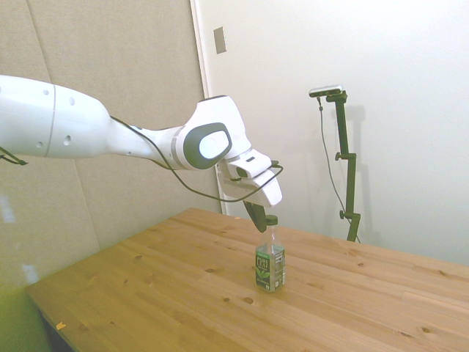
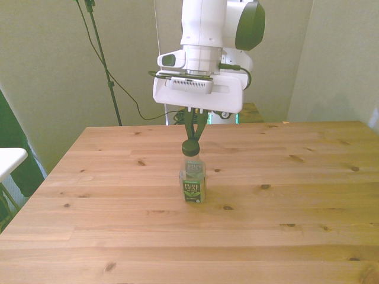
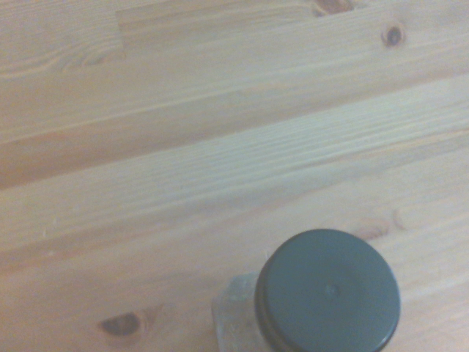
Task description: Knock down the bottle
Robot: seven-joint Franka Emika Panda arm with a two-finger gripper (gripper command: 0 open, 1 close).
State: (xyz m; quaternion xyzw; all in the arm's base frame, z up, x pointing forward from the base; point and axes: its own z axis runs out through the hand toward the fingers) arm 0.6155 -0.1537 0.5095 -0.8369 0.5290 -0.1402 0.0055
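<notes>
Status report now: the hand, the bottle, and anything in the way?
Hand shut, fingertips right by the dark green cap. Bottle upright on the table, not yet knocked down. Nothing else near it.

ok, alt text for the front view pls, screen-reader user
A small clear bottle with a dark green cap and label stands upright near the middle of a wooden table. A white robot arm's gripper hangs right above the cap, fingertips converged.

Clear shiny plastic bottle (image 1: 270, 262) with a matt dark cap (image 3: 327, 291), sitting on my smooth, knotty pine table (image 2: 284, 195).
</notes>
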